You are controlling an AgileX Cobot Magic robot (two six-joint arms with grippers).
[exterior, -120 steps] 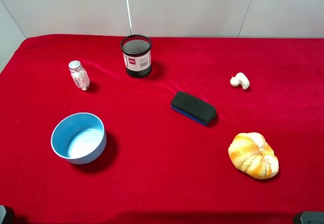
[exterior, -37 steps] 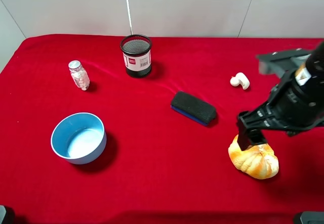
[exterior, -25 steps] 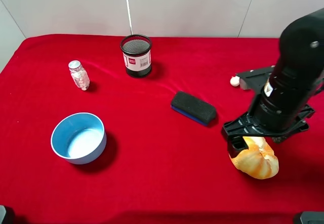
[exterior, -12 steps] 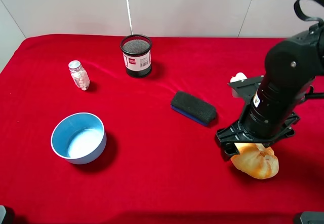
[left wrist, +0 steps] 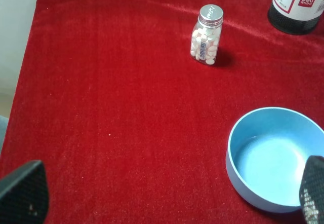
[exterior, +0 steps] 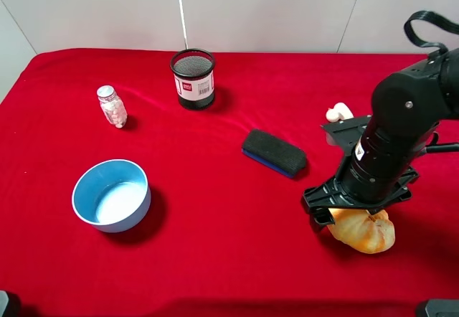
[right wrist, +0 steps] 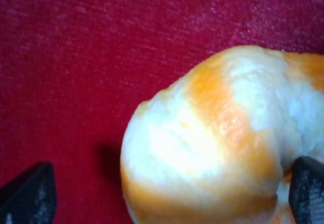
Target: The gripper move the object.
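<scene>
Since the first earlier frame, when no arm was in view, the right arm has swung in from the right and come down over the object [exterior: 367, 232]. Over the last half second its right gripper [exterior: 355, 206] has sunk a little lower and edged slightly left. The object itself lies about where it lay before, in the near right part of the red surface [exterior: 229, 245].

We see the right gripper spread wide and straddling the object. In the right wrist view, one of its fingers [right wrist: 28, 193] stands clear of the object, with a strip of red cloth between them. The other is at the object's far flank, and we cannot tell if it touches.

The left gripper [left wrist: 167, 191] is also spread. It hangs back from the blue bowl [exterior: 111, 195] and the pill bottle [exterior: 112, 106], which have not moved.

The eraser block [exterior: 274, 153] lies near the object, to its far left. The small white curved piece [exterior: 340, 109] sits beyond the arm, partly hidden by it. The mesh pen cup [exterior: 193, 79] stands well apart at the far side.

Between the object and the bowl runs a wide stretch of bare cloth. The near edge of the surface is close to the object.
</scene>
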